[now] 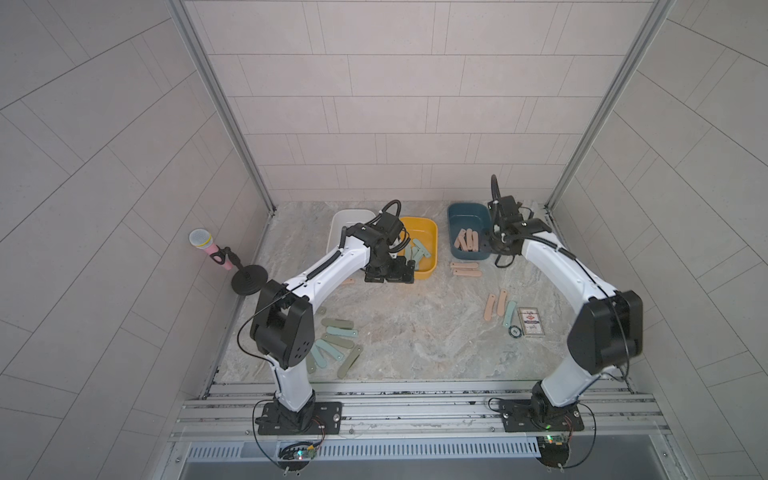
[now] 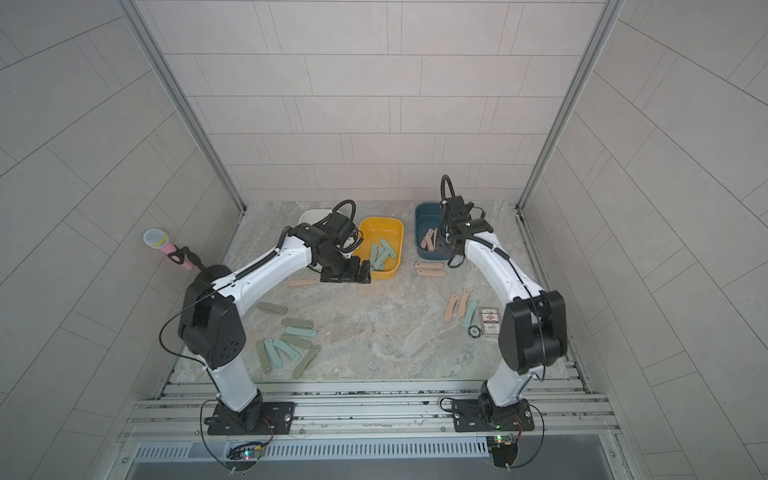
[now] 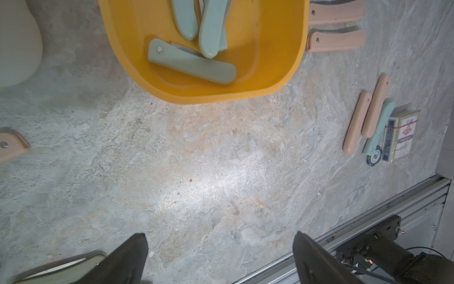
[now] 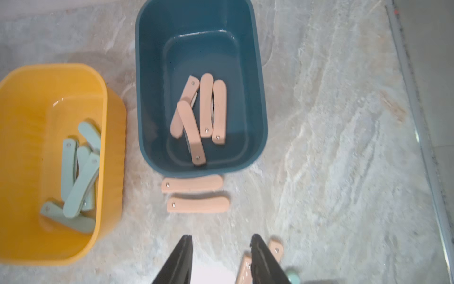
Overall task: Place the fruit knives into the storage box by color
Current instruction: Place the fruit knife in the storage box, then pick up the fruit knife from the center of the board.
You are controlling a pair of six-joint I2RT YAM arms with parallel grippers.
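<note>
We are looking into a booth: pale tiled walls (image 1: 374, 83) are rising on the left, right and far sides, metal corner posts (image 1: 221, 104) are framing a marbled grey floor (image 1: 415, 332), and aluminium rails (image 1: 415, 405) are running along its near edge under soft, even light.

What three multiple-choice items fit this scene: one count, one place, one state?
1. Pink knives inside the blue box? A two B four C seven
2. The loose pink pair lies: A in the yellow box B just outside the blue box C by the microphone
3. The left gripper is: A open, empty B shut on a knife C shut on the card
Key: 1 B, four show in the right wrist view; 2 B, both lie side by side along its wall; 3 A, its jaws stand wide apart with nothing between.
</note>
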